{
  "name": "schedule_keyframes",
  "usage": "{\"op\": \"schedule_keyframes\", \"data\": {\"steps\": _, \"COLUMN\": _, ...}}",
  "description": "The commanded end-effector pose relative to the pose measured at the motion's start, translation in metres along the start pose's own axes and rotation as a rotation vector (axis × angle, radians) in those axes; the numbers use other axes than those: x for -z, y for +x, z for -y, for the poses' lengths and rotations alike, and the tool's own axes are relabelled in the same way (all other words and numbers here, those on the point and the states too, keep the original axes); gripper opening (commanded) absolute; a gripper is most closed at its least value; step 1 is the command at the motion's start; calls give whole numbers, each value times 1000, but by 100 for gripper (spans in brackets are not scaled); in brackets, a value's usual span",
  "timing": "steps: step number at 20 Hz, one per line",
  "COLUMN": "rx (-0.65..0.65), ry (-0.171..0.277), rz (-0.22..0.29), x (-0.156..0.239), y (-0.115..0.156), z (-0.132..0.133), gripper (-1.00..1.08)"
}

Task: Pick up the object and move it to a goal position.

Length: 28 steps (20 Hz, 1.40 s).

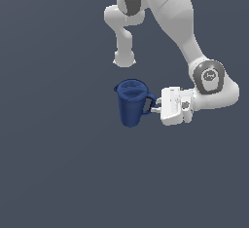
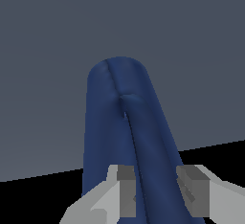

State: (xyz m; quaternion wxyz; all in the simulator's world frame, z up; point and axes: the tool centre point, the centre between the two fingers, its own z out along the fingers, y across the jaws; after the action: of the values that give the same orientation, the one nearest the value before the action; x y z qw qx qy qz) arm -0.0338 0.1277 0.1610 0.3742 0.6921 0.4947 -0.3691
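The gripper (image 1: 150, 106) is reaching in sideways from the exterior view's right and is clamping its two fingers (image 2: 125, 189) around the loop handle of the dark blue pitcher (image 1: 131, 103). The pitcher is sitting upright with its open mouth facing up, against the plain grey-blue surface (image 1: 58, 163), roughly at the middle of the exterior view; whether its base is touching that surface cannot be told. The white arm (image 1: 185, 32) is bending down over it from above.

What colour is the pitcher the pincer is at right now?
Dark blue all over, handle included. The pitcher shows best in the exterior view, beside the white pincer.
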Motion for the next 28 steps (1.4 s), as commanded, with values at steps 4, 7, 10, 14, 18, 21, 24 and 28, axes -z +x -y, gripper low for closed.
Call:
{"op": "schedule_keyframes", "data": {"steps": 4, "rx": 0, "ry": 0, "rz": 0, "x": 0, "y": 0, "z": 0, "gripper": -100}}
{"op": "schedule_keyframes", "data": {"steps": 7, "rx": 0, "ry": 0, "rz": 0, "x": 0, "y": -1, "z": 0, "gripper": -100}}
{"op": "schedule_keyframes", "data": {"steps": 10, "rx": 0, "ry": 0, "rz": 0, "x": -2, "y": -7, "z": -5, "gripper": -100}}
{"op": "schedule_keyframes", "data": {"steps": 14, "rx": 0, "ry": 0, "rz": 1, "x": -7, "y": -28, "z": -20, "gripper": -100}}
{"op": "schedule_keyframes", "data": {"steps": 18, "rx": 0, "ry": 1, "rz": 2, "x": -14, "y": -61, "z": -45, "gripper": -100}}
{"op": "schedule_keyframes", "data": {"steps": 21, "rx": -1, "ry": 1, "rz": 4, "x": -21, "y": -89, "z": -67, "gripper": -100}}
{"op": "schedule_keyframes", "data": {"steps": 24, "rx": -1, "ry": 1, "rz": 4, "x": -27, "y": -117, "z": -89, "gripper": -100}}
{"op": "schedule_keyframes", "data": {"steps": 28, "rx": -2, "ry": 1, "rz": 5, "x": -34, "y": -149, "z": -115, "gripper": -100}}
